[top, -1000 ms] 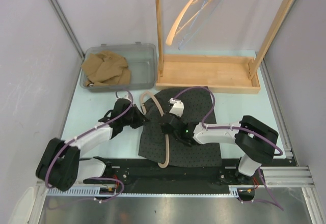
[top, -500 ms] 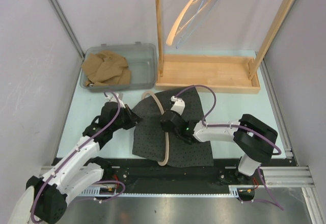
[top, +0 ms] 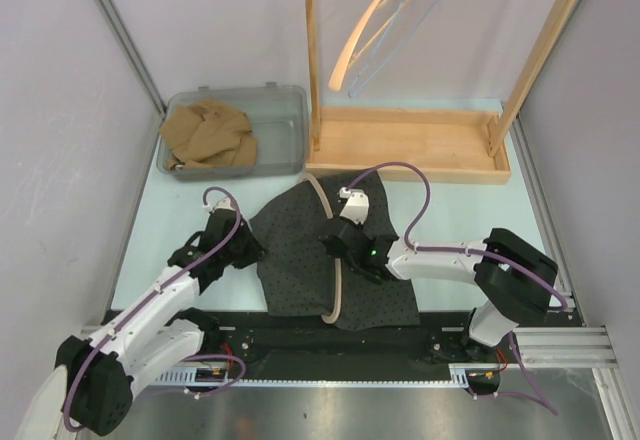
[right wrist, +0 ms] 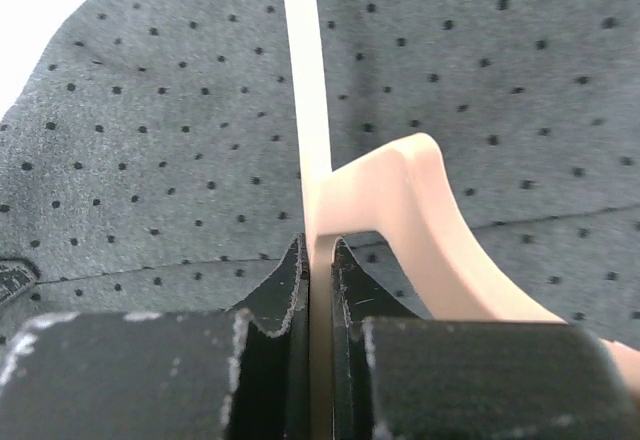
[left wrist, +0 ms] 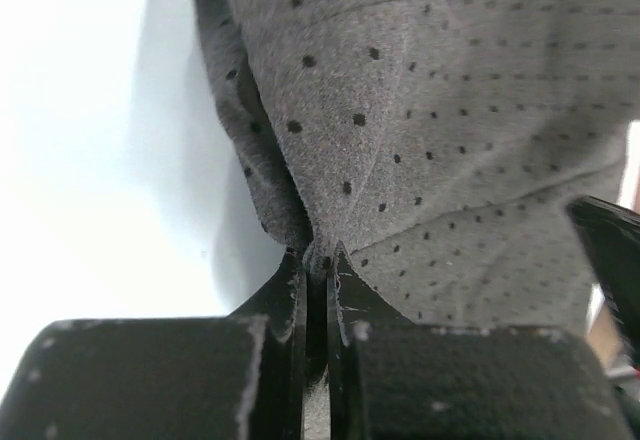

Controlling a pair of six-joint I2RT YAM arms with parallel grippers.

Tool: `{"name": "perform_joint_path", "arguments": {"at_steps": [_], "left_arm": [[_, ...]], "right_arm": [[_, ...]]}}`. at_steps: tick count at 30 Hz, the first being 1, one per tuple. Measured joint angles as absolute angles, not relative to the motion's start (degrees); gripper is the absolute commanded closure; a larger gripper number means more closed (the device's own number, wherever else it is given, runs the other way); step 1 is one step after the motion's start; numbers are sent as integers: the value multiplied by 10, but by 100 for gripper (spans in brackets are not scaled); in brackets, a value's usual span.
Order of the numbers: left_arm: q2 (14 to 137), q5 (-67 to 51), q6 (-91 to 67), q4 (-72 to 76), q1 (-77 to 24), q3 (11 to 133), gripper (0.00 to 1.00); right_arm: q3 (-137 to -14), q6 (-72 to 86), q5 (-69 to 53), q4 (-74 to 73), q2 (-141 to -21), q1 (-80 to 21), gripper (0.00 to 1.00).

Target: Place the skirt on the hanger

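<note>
A: Pale green tabletop (top: 150, 210), plain grey walls all round. At the back?

B: Open wooden rack (top: 405, 145) with two hung hangers (top: 357, 25) on its top bar. Left of it, a clear plastic bin (top: 285, 120) holding crumpled tan cloth (top: 208, 135).

A: Changed over the last second?

B: Left arm (top: 150, 305) drawn back leftward, dragging the dark grey dotted skirt (top: 295, 250) out by its left edge. Curved beige wooden hanger (top: 338, 285) swung round, far tip now near the rack's base.

A: And the skirt itself?

B: Rumpled, left edge held up off the tabletop between the arms, hanger lying across it. Bunched fold at its left edge pinched tight in the left jaws; right jaws clamped on the hanger's thin bar.
</note>
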State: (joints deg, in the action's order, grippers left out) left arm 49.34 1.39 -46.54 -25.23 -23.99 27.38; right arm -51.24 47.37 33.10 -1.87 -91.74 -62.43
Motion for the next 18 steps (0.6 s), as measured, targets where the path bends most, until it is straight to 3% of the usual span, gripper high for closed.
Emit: {"name": "perform_joint_path", "arguments": {"at_steps": [18], "left_arm": [[539,34,-460,-250,-240,273,100]], "right_arm": [[-522,387,409,-79,-888,-670,100]]}}
